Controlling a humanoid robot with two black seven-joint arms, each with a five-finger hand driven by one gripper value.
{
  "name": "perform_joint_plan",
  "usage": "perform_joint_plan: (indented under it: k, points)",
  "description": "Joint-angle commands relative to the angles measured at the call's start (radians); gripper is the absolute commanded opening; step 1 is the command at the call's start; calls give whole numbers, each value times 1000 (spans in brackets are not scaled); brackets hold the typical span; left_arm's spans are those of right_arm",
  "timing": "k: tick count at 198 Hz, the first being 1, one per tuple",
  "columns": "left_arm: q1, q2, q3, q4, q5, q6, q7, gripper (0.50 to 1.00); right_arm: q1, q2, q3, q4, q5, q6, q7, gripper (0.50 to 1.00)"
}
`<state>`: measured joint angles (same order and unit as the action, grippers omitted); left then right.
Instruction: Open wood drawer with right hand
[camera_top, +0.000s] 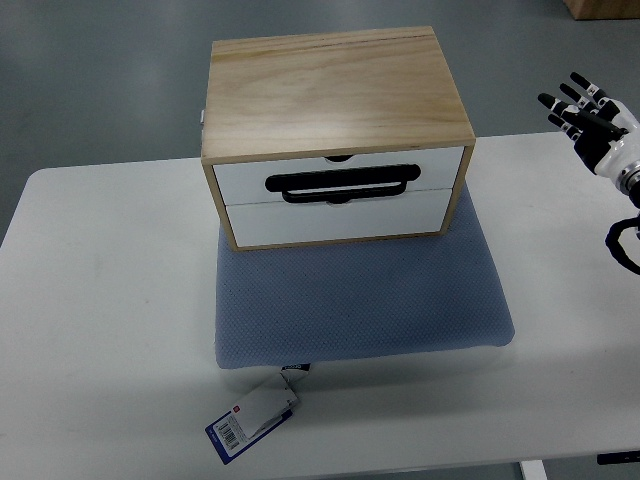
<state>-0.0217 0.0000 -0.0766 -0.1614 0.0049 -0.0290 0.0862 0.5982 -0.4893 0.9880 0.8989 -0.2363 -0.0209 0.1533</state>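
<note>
A light wood drawer box (335, 90) stands on a blue-grey cushion (360, 300) in the middle of the white table (100, 300). It has two white drawer fronts, both closed; the upper drawer (340, 175) carries a black bar handle (342, 183), and the lower drawer (335, 222) sits beneath it. My right hand (588, 115) hovers at the right edge of the picture, well to the right of the box and apart from it, fingers spread and holding nothing. The left arm does not show.
A blue and white tag (252, 420) hangs off the cushion's front edge on the table. A black cable (622, 240) loops near my right wrist. Grey floor lies beyond the table's far edge.
</note>
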Motion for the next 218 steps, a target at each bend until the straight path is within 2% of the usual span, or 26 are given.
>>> perform_joint_plan:
  k: [1,99,218]
  points:
    - [0,0,-3,-1,0,0,0,1000,0,0,0,0,0,-1,0,934]
    - [8,0,-2,11,-5,7,-3,1000,3,0,0,2,-1,2,0,934]
    - [9,0,0,11,-5,6,-2,1000,14,-34,1,0,-1,61,0,934]
